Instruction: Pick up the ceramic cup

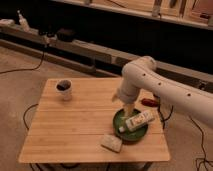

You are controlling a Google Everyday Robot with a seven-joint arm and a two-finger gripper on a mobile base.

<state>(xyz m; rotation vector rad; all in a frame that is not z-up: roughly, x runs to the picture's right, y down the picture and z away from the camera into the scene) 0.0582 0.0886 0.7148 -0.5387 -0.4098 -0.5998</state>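
Approach step: our gripper (125, 104) hovers over the green bowl (116, 123), and it is partly open; next we must cross to the ceramic cup (64, 90), well apart.

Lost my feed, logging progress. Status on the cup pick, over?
Gripper over green bowl far rim, right side of table. Ceramic cup upright, far-left corner, not held. Nothing standing between them.

Tabletop (75, 125): pale wood planks, matt, seams showing. Ceramic cup (64, 90): white, smooth, faint sheen. Green bowl (135, 136): glossy. Arm (165, 90): smooth white plastic-looking shell; hand (127, 106) over bowl's far rim.
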